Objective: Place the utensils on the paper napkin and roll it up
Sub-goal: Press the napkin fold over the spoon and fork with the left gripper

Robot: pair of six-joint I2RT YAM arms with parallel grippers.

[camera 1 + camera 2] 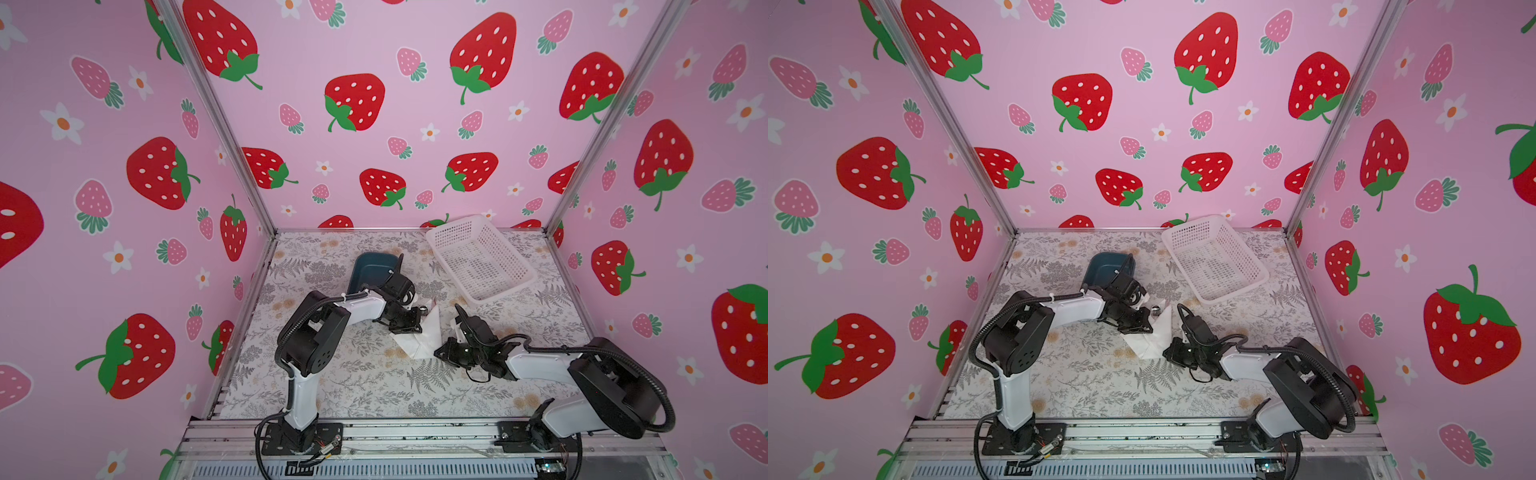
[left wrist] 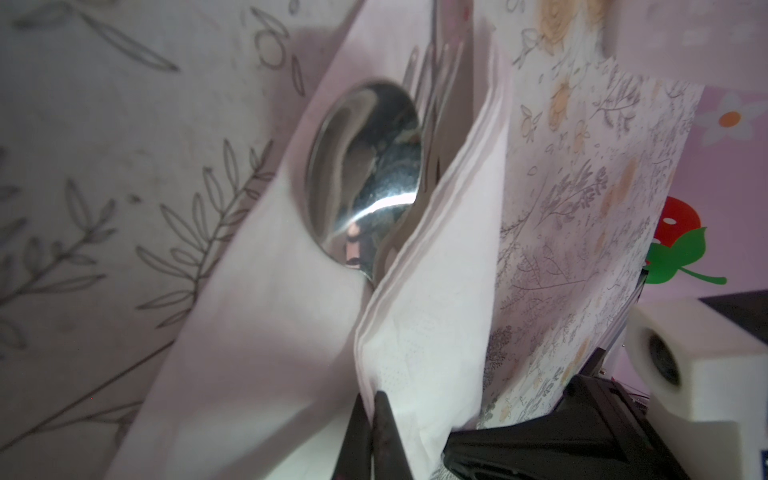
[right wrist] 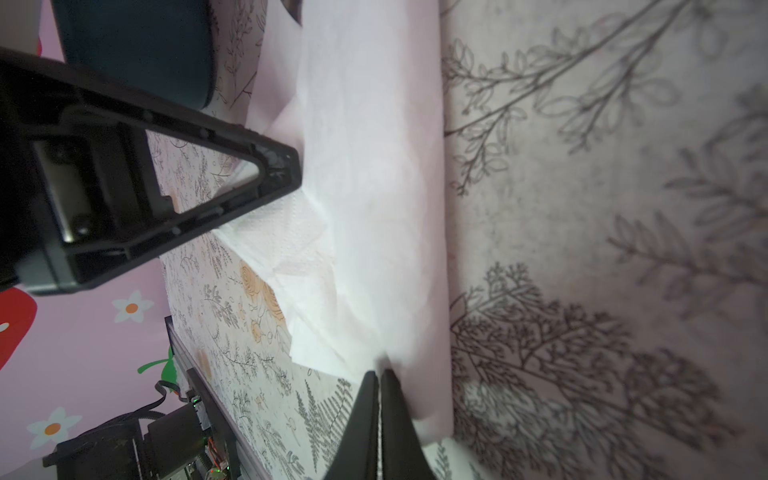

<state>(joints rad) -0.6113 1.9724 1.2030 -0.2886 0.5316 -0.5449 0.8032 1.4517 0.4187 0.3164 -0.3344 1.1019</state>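
Mid-table, just beside the tub [image 1: 371,266], your napkin [image 1: 420,341] lies folded over the spoon [image 2: 365,174] and fork [image 2: 440,70], with your left gripper [image 2: 372,419] pinching one fold and your right gripper [image 3: 379,386] pinching the opposite edge.

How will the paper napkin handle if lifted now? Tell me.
Likely floppy: the paper napkin folds and creases where pinched. Probably tears easily, its edge showing thin tissue layers. The spoon seems loose in the fold and could slide out.
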